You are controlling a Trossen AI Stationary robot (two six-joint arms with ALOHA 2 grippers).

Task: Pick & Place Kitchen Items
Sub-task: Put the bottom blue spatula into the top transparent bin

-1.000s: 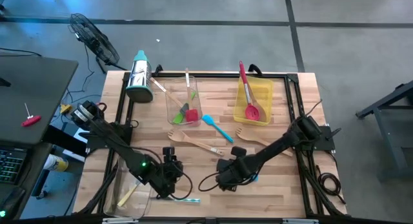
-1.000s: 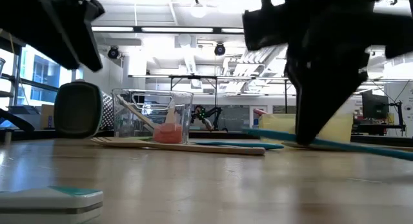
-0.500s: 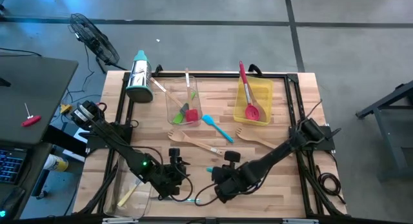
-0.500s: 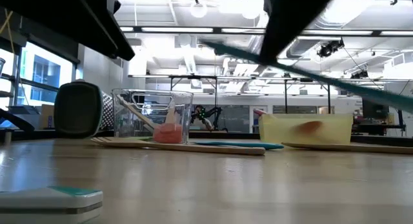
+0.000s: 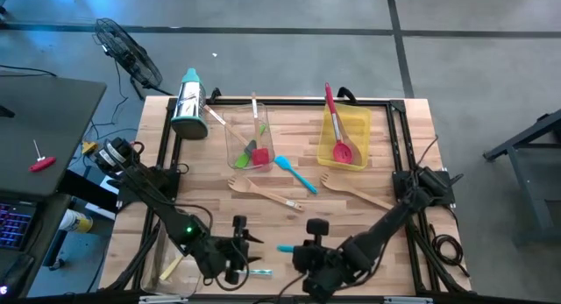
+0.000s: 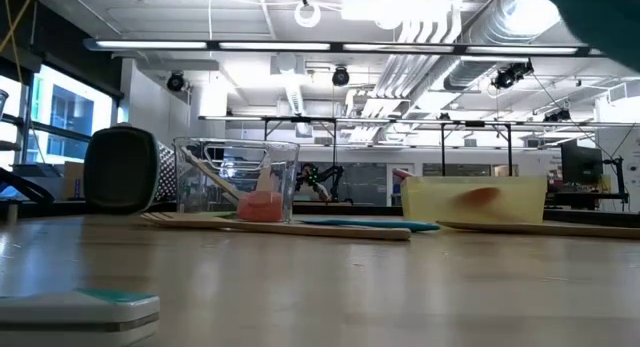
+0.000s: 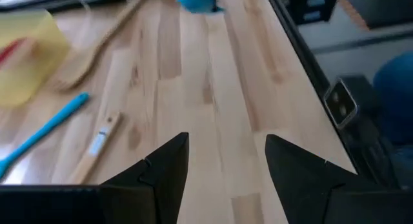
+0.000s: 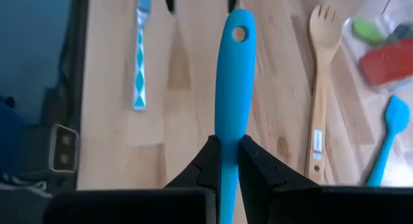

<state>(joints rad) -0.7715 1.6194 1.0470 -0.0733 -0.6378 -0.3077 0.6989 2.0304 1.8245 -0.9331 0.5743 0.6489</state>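
The right gripper is clamped on a blue silicone utensil handle, the one with a hole at its end, and holds it lifted off the wood over the near edge of the table. From above, its blue tip pokes out just beside the right arm's wrist. Past that handle lies a slim fork with a teal diamond pattern flat on the boards, close to the left gripper, which hangs over the same near edge with its fingers spread apart and nothing between them.

Farther out, a pale wooden fork lies on the table with a small white label on its handle; I can't read the print. A blue spatula lies beside it. The clear bin holds red and green spatulas, and the yellow bin holds a red one. The steel grater with the teal top lies at the far left corner.
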